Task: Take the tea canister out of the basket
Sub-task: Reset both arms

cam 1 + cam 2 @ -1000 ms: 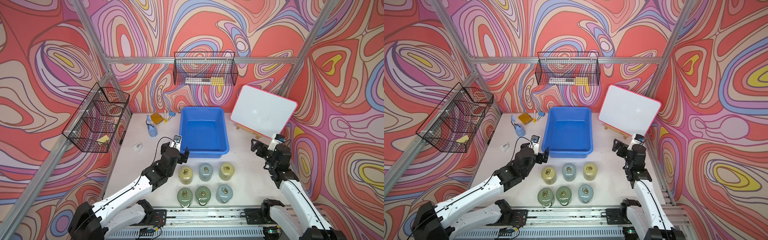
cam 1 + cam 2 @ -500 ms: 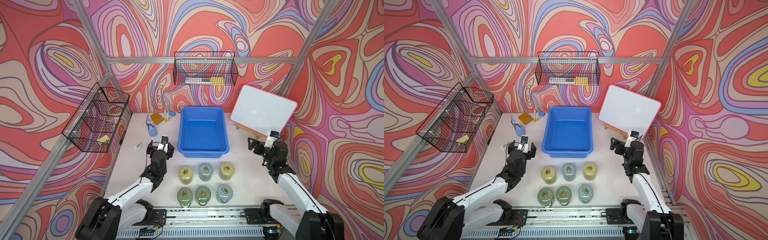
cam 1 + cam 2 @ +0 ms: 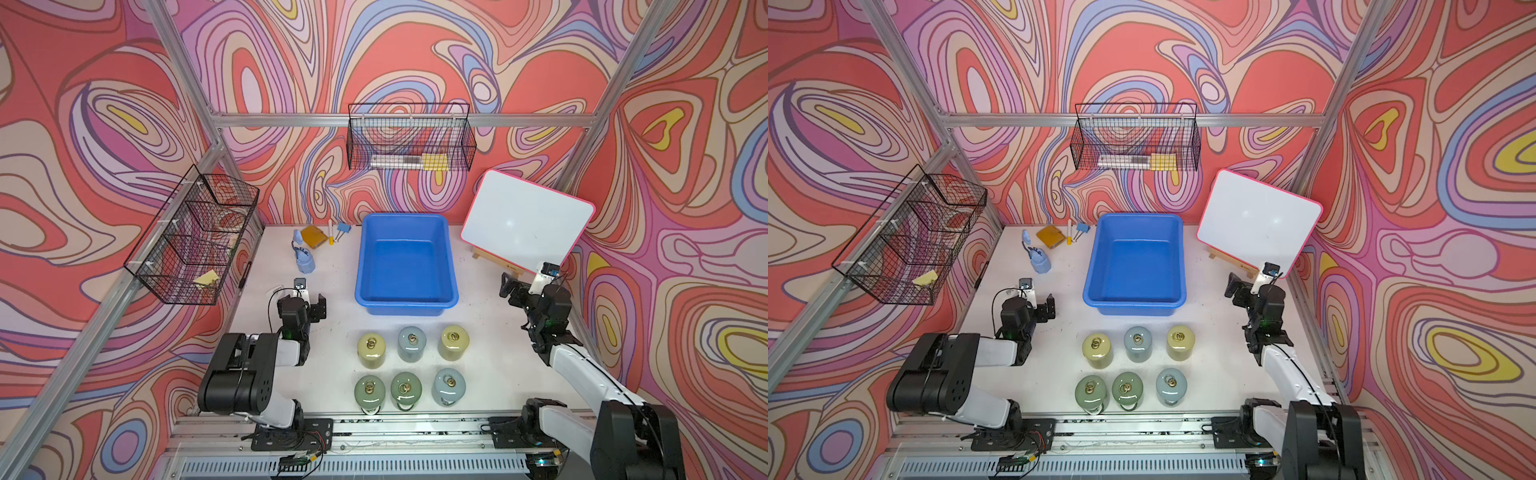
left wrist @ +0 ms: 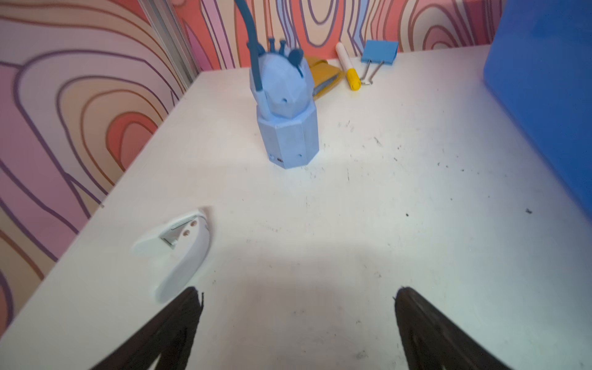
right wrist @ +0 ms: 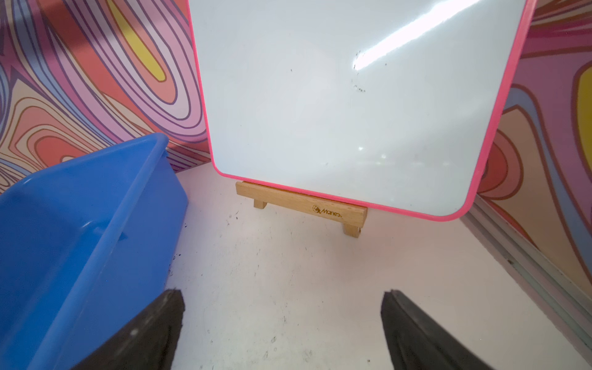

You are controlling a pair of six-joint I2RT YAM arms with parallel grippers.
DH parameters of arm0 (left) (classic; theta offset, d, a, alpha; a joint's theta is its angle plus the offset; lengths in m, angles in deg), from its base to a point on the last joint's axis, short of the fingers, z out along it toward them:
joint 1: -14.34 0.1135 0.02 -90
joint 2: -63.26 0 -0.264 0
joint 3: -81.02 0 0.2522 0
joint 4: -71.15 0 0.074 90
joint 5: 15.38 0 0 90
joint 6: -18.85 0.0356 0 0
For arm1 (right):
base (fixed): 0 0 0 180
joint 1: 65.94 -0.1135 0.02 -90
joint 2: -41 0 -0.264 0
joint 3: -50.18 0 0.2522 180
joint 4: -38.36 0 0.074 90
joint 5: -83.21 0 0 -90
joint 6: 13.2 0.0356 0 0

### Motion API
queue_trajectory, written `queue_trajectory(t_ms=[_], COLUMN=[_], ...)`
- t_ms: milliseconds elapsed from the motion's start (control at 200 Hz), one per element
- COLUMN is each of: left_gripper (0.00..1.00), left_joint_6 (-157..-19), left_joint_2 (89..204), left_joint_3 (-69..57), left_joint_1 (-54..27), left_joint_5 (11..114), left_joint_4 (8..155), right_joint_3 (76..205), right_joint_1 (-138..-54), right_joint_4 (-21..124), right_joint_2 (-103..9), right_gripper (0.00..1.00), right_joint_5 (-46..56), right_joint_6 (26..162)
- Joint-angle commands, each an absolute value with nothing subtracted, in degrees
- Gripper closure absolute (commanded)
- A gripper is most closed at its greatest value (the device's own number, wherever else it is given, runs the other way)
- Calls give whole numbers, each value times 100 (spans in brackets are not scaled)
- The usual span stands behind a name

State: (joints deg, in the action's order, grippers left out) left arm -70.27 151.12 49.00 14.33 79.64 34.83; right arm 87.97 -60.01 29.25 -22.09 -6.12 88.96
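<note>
- The left pincer [image 4: 298,291] sits low over the bench [image 3: 490,332], lower left of centre in both top views. Its jaws are spread wide and hold nothing.
- The basket [image 3: 407,306], at centre frame, is bare inside. All six tea canisters [image 3: 411,343] stand upright on the bench just below it, in two rows of three, none touching.
- The right pincer [image 5: 282,293] sits at the right edge, near the whiteboard [image 3: 525,222], also wide open and empty.
- Judgement: the removal looks finished, so only parking is left. Both arms do best outside the canister rows, since an inward sweep could topple the nearest ones.
- Surface: the bench is white and scuffed with dark flecks. At its upper left stand a blue faceted lamp [image 3: 305,262], a yellow pouch [image 3: 313,237], a marker [image 3: 331,232] and a blue binder clip [image 3: 344,228]. A small white gadget [image 4: 179,246] lies near the left pincer.
- Room: the walls are swirled in pink, red and lilac, with aluminium rails [image 3: 395,120]. One black wire rack [image 3: 195,237] hangs on the left wall and a second wire rack [image 3: 409,139] on the back wall.
</note>
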Motion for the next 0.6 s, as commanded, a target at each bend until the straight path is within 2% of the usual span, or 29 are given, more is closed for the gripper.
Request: queue_trajectory(t_ms=[0,315,596], left_gripper=[1,1,1], left_joint_6=[-7177,-7213,-7210], left_joint_2=[15168,15119,15115], left_joint_3=[4467,4542,4529], left_joint_1=[1452,1452,1451], left_joint_5=[7379,7423,7419], left_joint_4=[3555,3528,3545], right_joint_3=[8472,8686,8743], right_joint_1=[-5979,-5979,-5987], right_joint_4=[1979,1714,-110], right_joint_2=[-2353,-3060,-4824], right_gripper=[2,2,2], right_joint_5=[-733,-557,-390], right_joint_6=[8533,8203,8312])
